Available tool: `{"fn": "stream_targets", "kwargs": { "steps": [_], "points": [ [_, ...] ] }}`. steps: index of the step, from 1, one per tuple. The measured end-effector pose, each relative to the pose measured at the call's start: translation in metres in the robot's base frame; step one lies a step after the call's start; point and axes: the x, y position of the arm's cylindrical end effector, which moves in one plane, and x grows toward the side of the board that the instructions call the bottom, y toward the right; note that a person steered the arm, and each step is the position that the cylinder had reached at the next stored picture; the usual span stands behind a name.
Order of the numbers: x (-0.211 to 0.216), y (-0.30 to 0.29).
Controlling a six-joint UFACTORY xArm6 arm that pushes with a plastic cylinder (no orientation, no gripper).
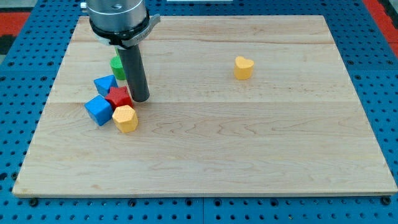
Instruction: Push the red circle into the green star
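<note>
The arm has no gripper, so nothing is clenched, let go or held. It ends in a dark rod (135, 71) that comes down from a round grey mount near the surface's top left corner. The tip (140, 99) rests on the wooden surface (249, 143), on the left part of it.

A small bunch of blocks sits just beside the tip. The red block (119, 96) is right against the tip's left side; it looks like they touch. Its shape is a star. A green block (117, 66) is above the red one, closer to the surface's top edge. The rod hides part of it, but it looks like a cylinder. The green block and the red block are near each other, but a blue block sits by the gap between them.

That blue block (105, 84) looks like a triangle and touches the red block's upper left side. A second blue block (98, 109), shaped like a cube, sits at the red block's lower left. A yellow block (125, 118) with many flat sides lies just below the red one, touching it.

Far off, toward the surface's top right part, a yellow heart block (244, 68) sits alone, well apart from the rest.

The surface lies on a blue board with holes (25, 74).
</note>
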Motion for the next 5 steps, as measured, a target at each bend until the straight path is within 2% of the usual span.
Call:
{"fn": "stream_targets", "kwargs": {
  "steps": [1, 2, 3, 4, 5],
  "points": [
    [-0.029, 0.002],
    [-0.039, 0.011],
    [-0.052, 0.043],
    [-0.140, 0.076],
    [-0.201, 0.039]
  ]
}}
